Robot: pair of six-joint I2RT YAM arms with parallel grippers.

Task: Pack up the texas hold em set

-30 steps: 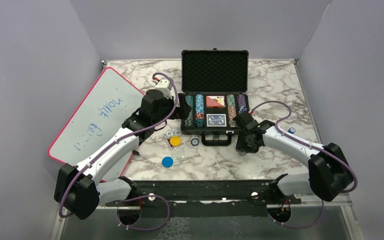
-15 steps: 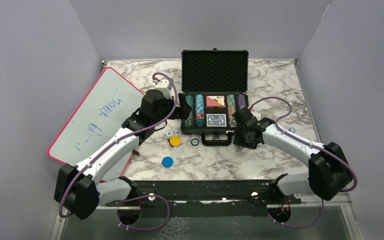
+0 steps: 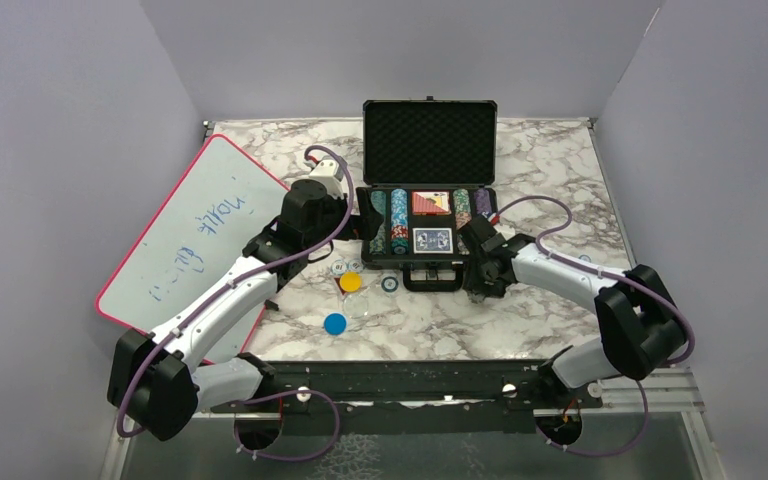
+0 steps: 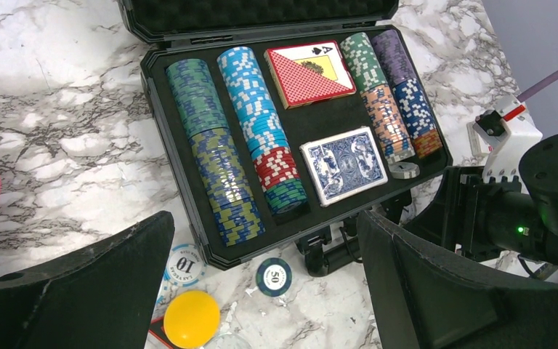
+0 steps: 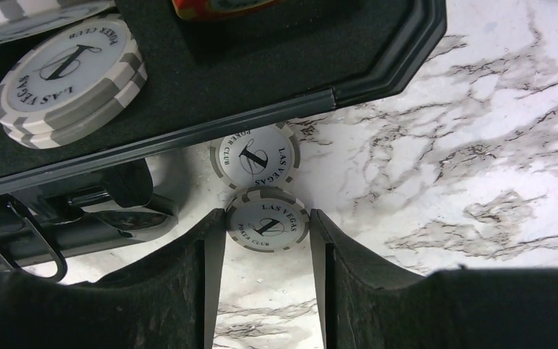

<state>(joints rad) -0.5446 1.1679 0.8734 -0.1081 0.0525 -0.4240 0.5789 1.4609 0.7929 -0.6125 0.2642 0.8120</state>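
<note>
Our right gripper [image 5: 267, 218] has its jaws drawn in narrow on a grey-and-white chip [image 5: 267, 228], with a black pad against its rim on either side. We cannot tell whether the chip rests on the marble or hangs just above it. Our left gripper [image 4: 265, 225] stands with its jaws wide and nothing between them, over the near left corner of the case.

The briefcase [image 3: 430, 140] is black hard plastic. Its lid stands upright and is lined with egg-crate foam, and its handle [image 3: 432, 280] faces us. It sits mid-table on the white, grey-veined marble table [image 3: 550, 160].

In the tray, the striped-edged chips lie on edge in four long rows:
- a dark blue and green row [image 4: 211, 145];
- a light blue row [image 4: 251, 102] ending in red and green;
- a green and salmon row [image 4: 378, 94];
- a purple, blue and orange row [image 4: 407, 94].

Between the middle rows lie two flat rectangular decks, the red deck [image 4: 309, 73] behind and the blue deck [image 4: 344, 165] in front. A short grey-and-white stack [image 5: 69, 80] lies flat in the near right corner.

A second grey chip [image 5: 256, 156] lies on the marble just outside the case wall, touching the gripped one. Before the case lie a "10" chip [image 4: 184, 265], a dark "50" chip [image 4: 274, 276], a smooth yellow button [image 4: 191, 318] and a blue button [image 3: 335, 323]. A red-edged whiteboard [image 3: 195, 235] lies at the left.
</note>
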